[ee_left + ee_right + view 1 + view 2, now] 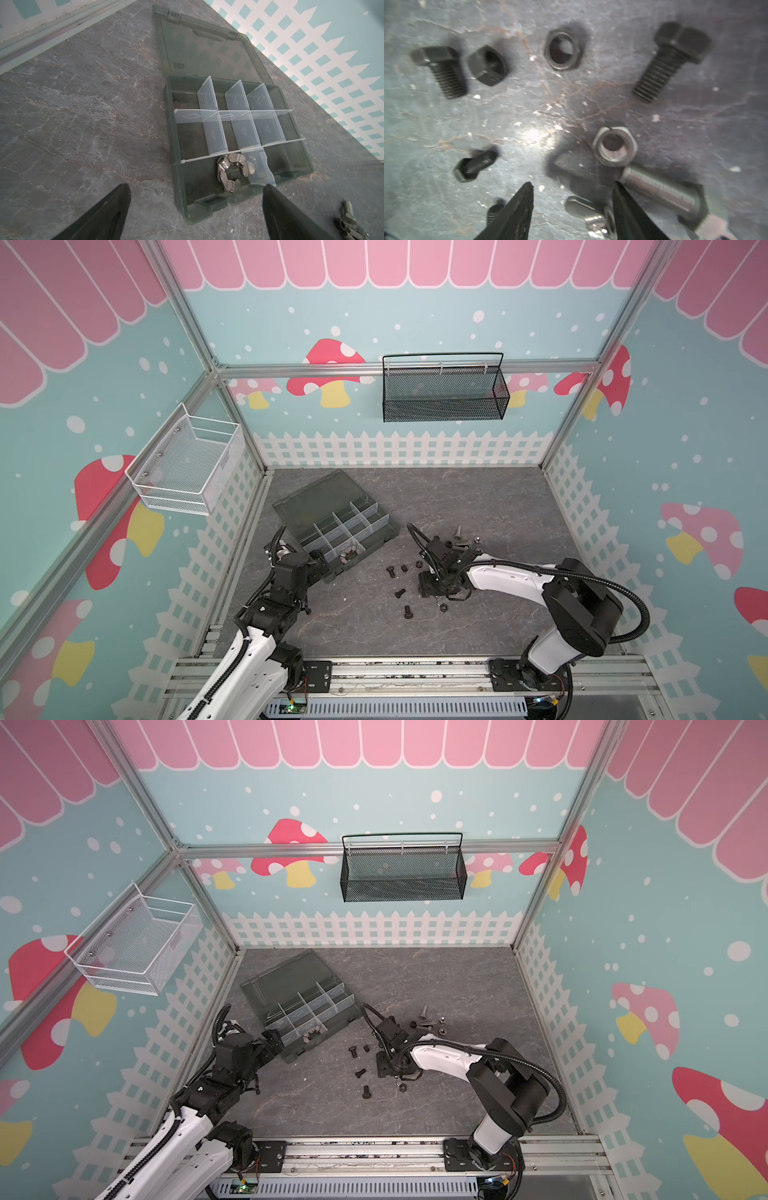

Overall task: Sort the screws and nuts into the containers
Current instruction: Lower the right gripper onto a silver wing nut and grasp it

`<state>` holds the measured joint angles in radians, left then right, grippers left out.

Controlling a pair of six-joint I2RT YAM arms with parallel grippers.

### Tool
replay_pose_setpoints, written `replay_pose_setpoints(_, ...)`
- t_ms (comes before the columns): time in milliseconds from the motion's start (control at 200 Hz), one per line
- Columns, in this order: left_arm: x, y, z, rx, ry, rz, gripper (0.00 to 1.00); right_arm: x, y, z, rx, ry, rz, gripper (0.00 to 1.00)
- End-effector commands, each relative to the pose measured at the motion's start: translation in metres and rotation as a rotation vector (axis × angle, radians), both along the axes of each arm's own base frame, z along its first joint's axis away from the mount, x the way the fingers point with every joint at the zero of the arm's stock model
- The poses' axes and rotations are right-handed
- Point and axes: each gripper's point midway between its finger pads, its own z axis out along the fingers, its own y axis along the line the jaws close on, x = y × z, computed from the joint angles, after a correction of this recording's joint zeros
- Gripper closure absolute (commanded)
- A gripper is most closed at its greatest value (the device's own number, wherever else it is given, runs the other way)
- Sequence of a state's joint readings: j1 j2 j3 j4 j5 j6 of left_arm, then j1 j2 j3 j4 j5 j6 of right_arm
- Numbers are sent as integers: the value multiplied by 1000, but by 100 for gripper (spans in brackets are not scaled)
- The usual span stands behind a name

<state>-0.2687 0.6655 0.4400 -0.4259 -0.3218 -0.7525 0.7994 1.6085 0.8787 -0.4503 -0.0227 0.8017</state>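
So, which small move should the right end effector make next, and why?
Probably lower the right end effector a little and close on the silver wing nut. It lies on the table between the open fingers, and other wing nuts already sit in one compartment of the organizer box.

Enclosure walls (415, 323): teal print with white dots, red, pink and yellow mushrooms (328, 364), pink scalloped band along the top, white picket-fence band (399, 450) at the base. Aluminium frame rails (291, 371) run along the corners and across the back wall. Tabletop (478, 497): dark grey, marble-veined, evenly lit, with a bright glare patch in the right wrist view. White wire mesh basket (232, 456) is mounted on the left wall; black mesh basket (442, 396) hangs from the back rail. Slotted aluminium rails (415, 672) border the front edge.
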Motion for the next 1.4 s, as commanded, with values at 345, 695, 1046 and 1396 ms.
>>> replay_pose_setpoints(345, 0, 3, 0, -14, -17, 19, 0, -24, -10, -6, -43, 60, 68, 43)
replay_pose_setpoints(695, -2, 3, 3, -23, -29, 23, 0, -39, -1, -12, -75, 84, 138, 46)
replay_pose_setpoints(1046, -2, 3, 2, -26, -29, 25, 0, -33, -20, -19, -183, 61, 55, 56)
replay_pose_setpoints(1396, -4, 4, 0, -28, -26, 27, 0, -33, -21, -21, -189, 58, 49, 79)
